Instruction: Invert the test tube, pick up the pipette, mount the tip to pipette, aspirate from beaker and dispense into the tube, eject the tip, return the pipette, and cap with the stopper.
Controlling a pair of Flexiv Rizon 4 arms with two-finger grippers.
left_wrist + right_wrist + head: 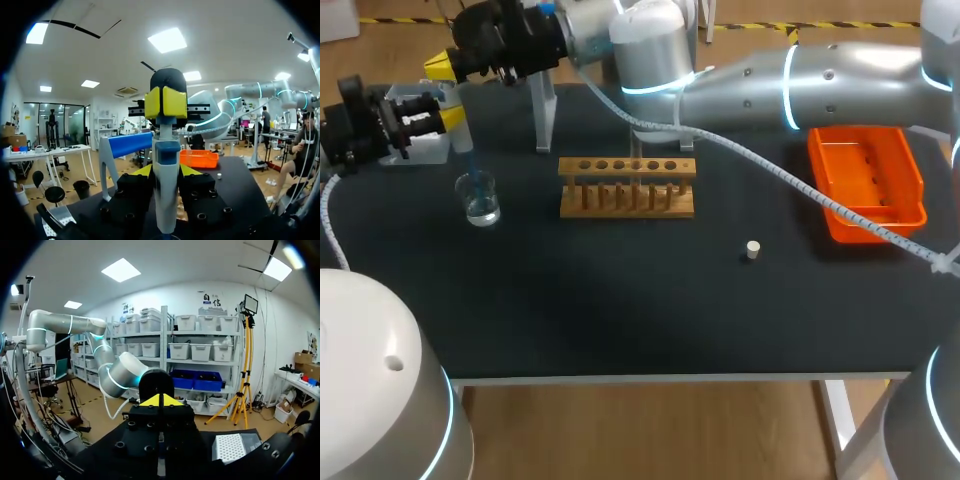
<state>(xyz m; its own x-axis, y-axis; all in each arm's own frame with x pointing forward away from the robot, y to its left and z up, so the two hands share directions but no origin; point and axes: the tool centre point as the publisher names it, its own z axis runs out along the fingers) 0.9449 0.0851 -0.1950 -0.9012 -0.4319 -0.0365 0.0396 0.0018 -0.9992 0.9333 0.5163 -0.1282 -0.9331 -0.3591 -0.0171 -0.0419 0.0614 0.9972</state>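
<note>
Left gripper: you're clamping the pipette upright.
Right gripper: you have it closed, empty, at the pipette's top.

orange bin near the table's right edge (shallow, open-topped), wooden rack mid-table

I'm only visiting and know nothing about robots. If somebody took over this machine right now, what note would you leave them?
Left gripper: shut on the pipette, held upright off its stand, beside the tip box.
Right gripper: fingers together at the pipette's top; whether they pinch it is unclear.
Beaker, liquid inside, stands left of the wooden rack; stopper lies loose on the table; orange tray at the right.
Done: pipette picked up.
Unclear: tube inverted, tip mounted.
Left: aspirate, dispense, eject tip, return pipette, cap.
</note>
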